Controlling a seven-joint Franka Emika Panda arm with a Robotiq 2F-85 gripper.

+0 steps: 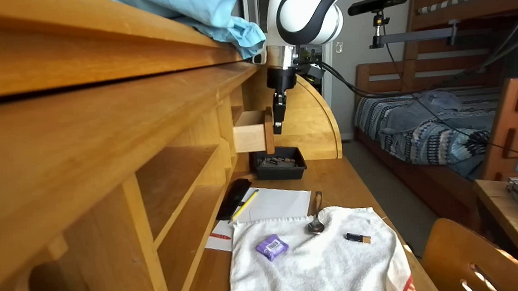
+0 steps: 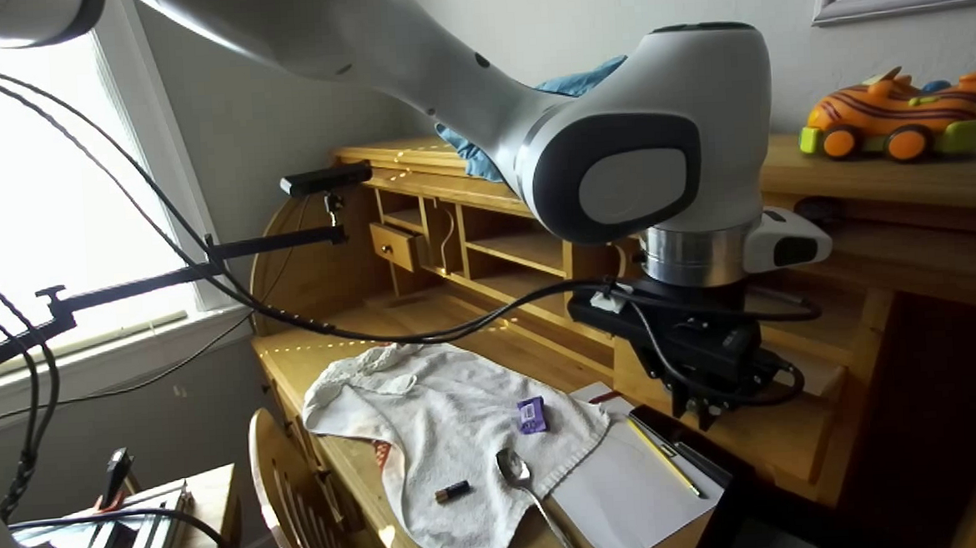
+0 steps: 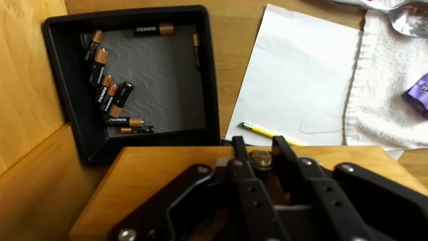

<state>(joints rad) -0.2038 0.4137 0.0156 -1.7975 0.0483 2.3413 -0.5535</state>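
A: What has the black, two-fingered gripper (image 3: pixel 259 142) got?

B: The small, round, brass-coloured metal knob (image 3: pixel 260 160). It sits between the fingers (image 3: pixel 239 147), which are clamped on it at its nine and three o'clock; the tips reach a little past it towards twelve.

A: Where's the box-shaped wooden drawer (image 1: pixel 250 139) with the pale sides?

B: Pulled out from the golden-brown wooden hutch (image 1: pixel 142 114). In an exterior view its front stands at nine o'clock from the fingers, just beside them.

A: And around that?

B: In the wrist view, counting from the tips: at ten, the square black plastic tray (image 3: pixel 174 87) with copper-ended black cylindrical batteries (image 3: pixel 98 67) inside; at one, the flat white paper sheet (image 3: pixel 297 73) with a slim yellow pencil (image 3: pixel 264 131) on it; at two, the white cloth towel (image 3: pixel 384 83). On it, the shiny purple packet (image 3: pixel 420 95) lies between two and three, and the bowl of the silver metal spoon (image 3: pixel 411 20) rests farther out, towards two.
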